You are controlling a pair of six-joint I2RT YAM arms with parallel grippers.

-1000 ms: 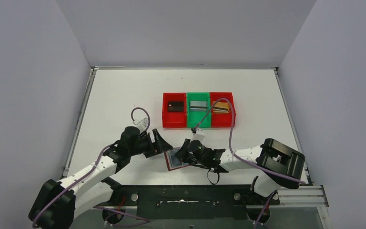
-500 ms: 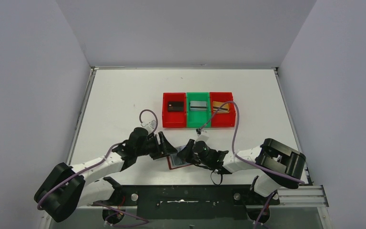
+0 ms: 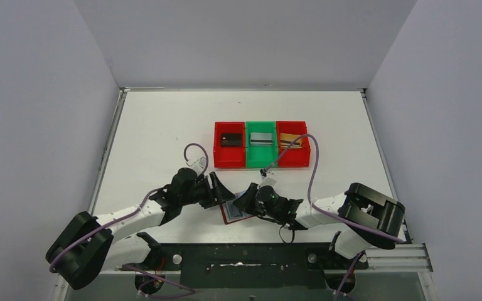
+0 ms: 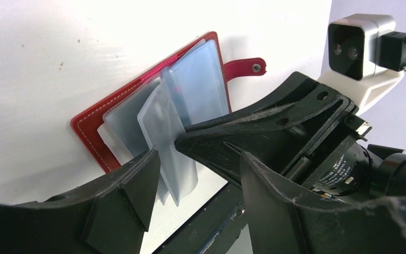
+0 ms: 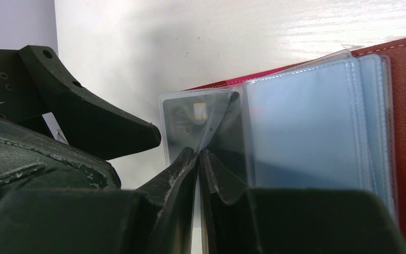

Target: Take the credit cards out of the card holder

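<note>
The dark red card holder (image 3: 234, 213) lies open on the white counter (image 3: 163, 125), low in the middle of the top view, between the 2 arms. The right tool (image 5: 198, 156) is pressed together, pinching 1 clear page of it. A grey card (image 5: 187, 119) marked "VIP" shows inside that page. The left tool (image 4: 198, 159) is partly open just beside the card holder. Higher up sit 3 bins (image 3: 251, 158) with cards (image 3: 262, 138) inside.
</note>
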